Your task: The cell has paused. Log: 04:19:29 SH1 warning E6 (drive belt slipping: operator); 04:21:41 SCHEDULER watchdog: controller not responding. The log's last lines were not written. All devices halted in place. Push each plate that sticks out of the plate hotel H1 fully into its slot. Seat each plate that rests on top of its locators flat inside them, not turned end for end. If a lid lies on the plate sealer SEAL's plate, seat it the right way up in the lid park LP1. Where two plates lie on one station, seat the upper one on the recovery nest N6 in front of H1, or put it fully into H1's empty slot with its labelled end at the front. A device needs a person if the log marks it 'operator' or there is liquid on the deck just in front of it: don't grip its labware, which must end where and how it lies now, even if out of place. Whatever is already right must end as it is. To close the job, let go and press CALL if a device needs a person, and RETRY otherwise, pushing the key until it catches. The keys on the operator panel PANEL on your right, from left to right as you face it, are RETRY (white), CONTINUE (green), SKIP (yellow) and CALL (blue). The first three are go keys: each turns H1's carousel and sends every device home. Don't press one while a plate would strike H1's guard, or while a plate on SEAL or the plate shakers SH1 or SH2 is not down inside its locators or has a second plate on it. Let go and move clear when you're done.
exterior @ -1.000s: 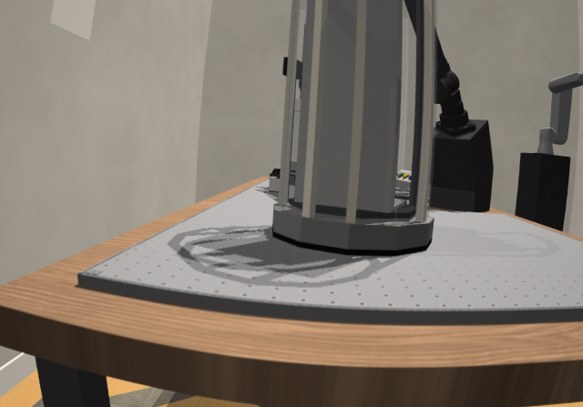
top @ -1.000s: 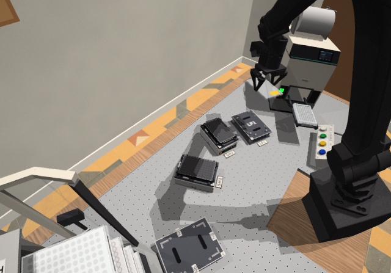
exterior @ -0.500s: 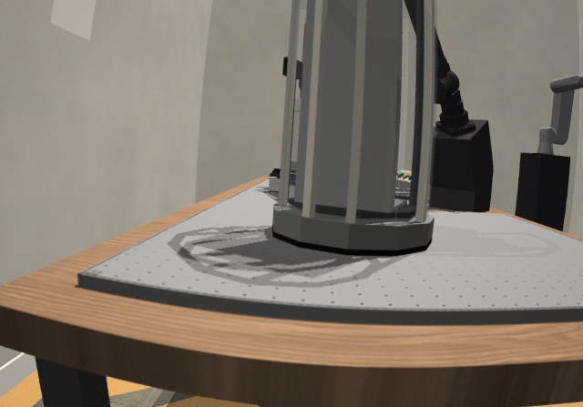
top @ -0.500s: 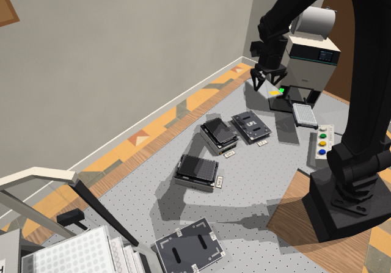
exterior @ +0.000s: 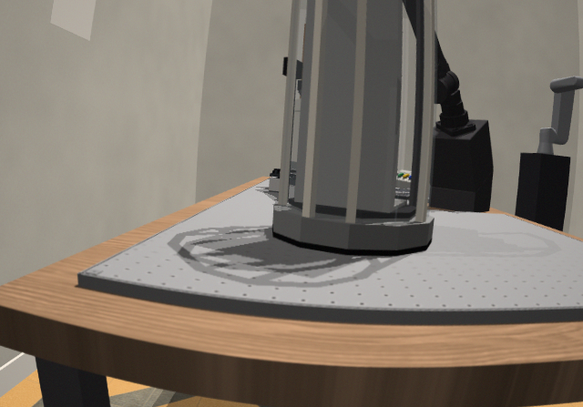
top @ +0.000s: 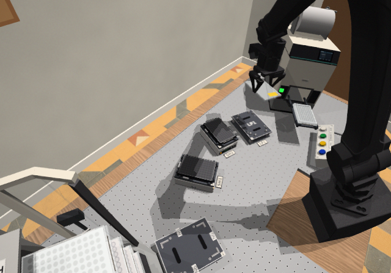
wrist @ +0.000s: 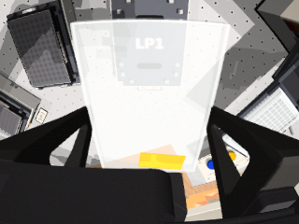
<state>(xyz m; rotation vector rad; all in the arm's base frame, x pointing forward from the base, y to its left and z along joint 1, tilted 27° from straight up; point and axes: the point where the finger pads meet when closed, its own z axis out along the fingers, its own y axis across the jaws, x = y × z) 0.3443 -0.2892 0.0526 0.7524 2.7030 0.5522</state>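
Observation:
My gripper (top: 266, 80) is shut on a clear lid (top: 264, 91) with an orange mark and holds it tilted in the air, left of the sealer SEAL (top: 311, 62). In the wrist view the lid (wrist: 152, 96) spans between the fingers, and the lid park LP1 (wrist: 149, 44) shows through it below. LP1 (top: 252, 127) has nothing on it. A white well plate (top: 303, 115) lies on SEAL's stage. A dark plate on SH2 (top: 219, 132) sits skewed. A dark plate lies on SH1 (top: 197, 170).
The key panel PANEL (top: 322, 140) lies right of LP1, beside the arm's base (top: 347, 197). The nest N6 (top: 189, 246) stands bare at the front. White plates (top: 69, 254) stick out of the hotel H1 (exterior: 352, 111) at the lower left.

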